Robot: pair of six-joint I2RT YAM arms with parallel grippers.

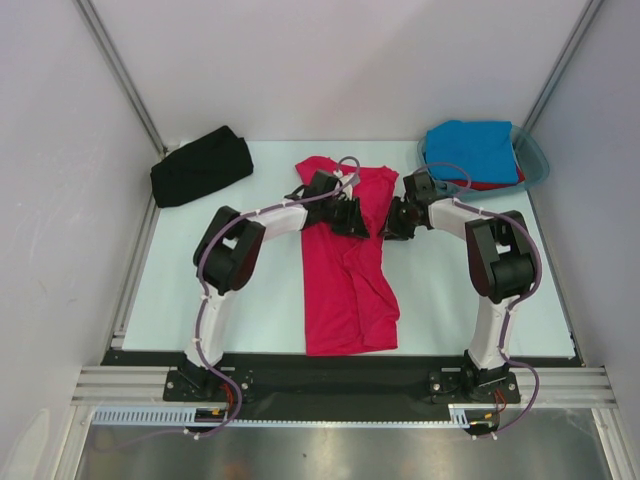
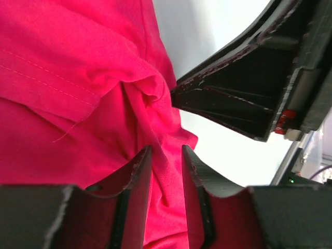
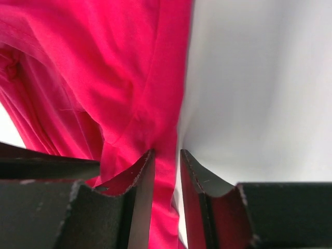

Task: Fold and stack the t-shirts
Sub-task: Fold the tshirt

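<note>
The table [image 1: 250, 300] is a pale, smooth top, boxed in by plain white walls [image 1: 330, 70] at the back and both sides, with aluminium rails [image 1: 120, 70] running up the corners. A black strip [image 1: 330, 365] carries the arm bases along the near edge.

The crimson-pink t-shirt [image 1: 340, 290] lies flat in the middle of the table between the two arms. Its long axis runs from the far side toward the near edge, and it is doubled lengthwise into a narrow band. The arms cover the far end, so the neck end cannot be made out.

The black t-shirt [image 1: 200, 168] lies folded in the far left corner. The blue t-shirt [image 1: 470, 148] rests on the red t-shirt [image 1: 500, 184] in the teal tub [image 1: 538, 165] at the far right.

Both pincers meet at the crimson-pink shirt's right edge, in its far half. The right gripper [image 3: 167, 154] pinches that edge (creases fan out from its tips). The left gripper [image 2: 166, 153] has its jaws narrow with cloth in the gap. Whether it grips cannot be told.
</note>
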